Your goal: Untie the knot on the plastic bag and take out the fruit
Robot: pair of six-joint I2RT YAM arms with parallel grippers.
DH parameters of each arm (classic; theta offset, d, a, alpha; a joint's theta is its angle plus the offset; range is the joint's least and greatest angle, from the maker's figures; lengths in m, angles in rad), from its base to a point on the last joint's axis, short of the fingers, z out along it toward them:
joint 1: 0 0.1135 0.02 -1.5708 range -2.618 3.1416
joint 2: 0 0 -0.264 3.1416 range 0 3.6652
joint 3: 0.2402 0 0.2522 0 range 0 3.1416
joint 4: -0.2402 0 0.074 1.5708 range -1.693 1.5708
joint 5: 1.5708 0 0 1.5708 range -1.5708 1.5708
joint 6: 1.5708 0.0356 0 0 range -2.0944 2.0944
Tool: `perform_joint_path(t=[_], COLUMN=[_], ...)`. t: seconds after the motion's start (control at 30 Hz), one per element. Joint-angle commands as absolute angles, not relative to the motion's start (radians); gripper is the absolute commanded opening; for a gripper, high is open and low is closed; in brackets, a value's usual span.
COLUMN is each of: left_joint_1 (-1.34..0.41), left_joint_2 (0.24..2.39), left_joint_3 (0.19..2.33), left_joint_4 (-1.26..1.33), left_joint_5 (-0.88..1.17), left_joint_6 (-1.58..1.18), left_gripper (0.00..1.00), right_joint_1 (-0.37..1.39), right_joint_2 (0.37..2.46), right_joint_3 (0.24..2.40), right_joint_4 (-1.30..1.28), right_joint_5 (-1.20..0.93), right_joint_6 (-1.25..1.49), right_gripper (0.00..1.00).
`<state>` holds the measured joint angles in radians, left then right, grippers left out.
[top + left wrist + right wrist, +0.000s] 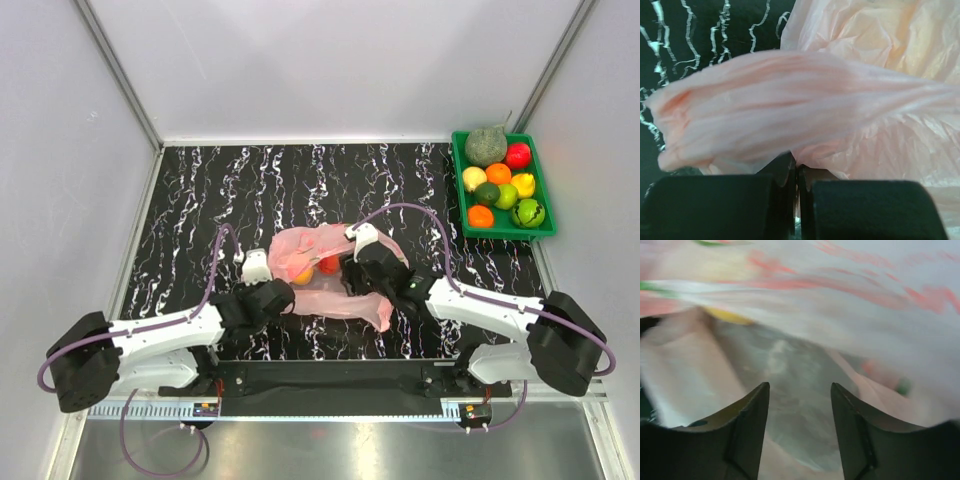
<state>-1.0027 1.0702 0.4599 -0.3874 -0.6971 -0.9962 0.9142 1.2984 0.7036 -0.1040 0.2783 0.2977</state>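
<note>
The pink plastic bag (pixel 345 298) lies crumpled at the table's middle. Two fruits show at its open top, a yellow-orange one (pixel 303 273) and an orange-red one (pixel 329 264). I cannot make out the knot in any view. My left gripper (pixel 283 297) is at the bag's left edge. In the left wrist view it (pixel 797 167) is shut on a fold of the bag (pixel 790 115). My right gripper (pixel 353 276) is over the bag's right half. In the right wrist view it (pixel 800 390) is open and empty, with blurred plastic (pixel 785 360) beneath it.
A green tray (pixel 548 205) stands at the back right, holding a grey-green melon (pixel 486 146), a red fruit (pixel 517 155) and several small fruits. White walls close the table on three sides. The arm bases sit at the near edge.
</note>
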Motion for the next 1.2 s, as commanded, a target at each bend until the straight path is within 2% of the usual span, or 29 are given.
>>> perform_joint_path(t=[0.0, 0.1, 0.3, 0.33, 0.37, 0.4, 0.67, 1.13, 1.17], left_joint_1=[-0.997, -0.997, -0.997, -0.997, -0.997, -0.997, -0.997, -0.999, -0.997], left_joint_2=[1.095, 1.082, 1.032, 1.034, 1.037, 1.043, 1.084, 1.075, 1.072], left_joint_3=[0.506, 0.503, 0.451, 0.442, 0.436, 0.433, 0.414, 0.400, 0.397], left_joint_4=[-0.252, -0.232, -0.141, -0.123, -0.114, -0.104, -0.034, -0.023, -0.023], left_joint_5=[-0.690, -0.684, -0.635, -0.626, -0.609, -0.603, -0.558, -0.557, -0.560], left_joint_6=[-0.963, -0.959, -0.943, -0.943, -0.945, -0.945, -0.950, -0.946, -0.946], left_gripper=[0.00, 0.00, 0.00, 0.00, 0.00, 0.00, 0.00, 0.00, 0.00], right_joint_1=[0.930, 0.937, 0.940, 0.945, 0.946, 0.950, 0.983, 0.985, 0.983], right_joint_2=[1.268, 1.310, 1.454, 1.471, 1.485, 1.514, 1.675, 1.871, 1.871], right_joint_3=[0.716, 0.753, 0.839, 0.851, 0.857, 0.864, 0.976, 1.074, 1.069], right_joint_4=[0.081, 0.087, 0.132, 0.158, 0.173, 0.189, 0.221, 0.231, 0.239], right_joint_5=[0.011, 0.002, 0.018, 0.031, 0.038, 0.049, 0.264, 0.299, 0.292], right_joint_6=[0.224, 0.198, 0.195, 0.195, 0.195, 0.192, 0.143, 0.158, 0.160], right_gripper=[0.61, 0.71, 0.81, 0.86, 0.96, 1.00, 1.00, 1.00, 0.97])
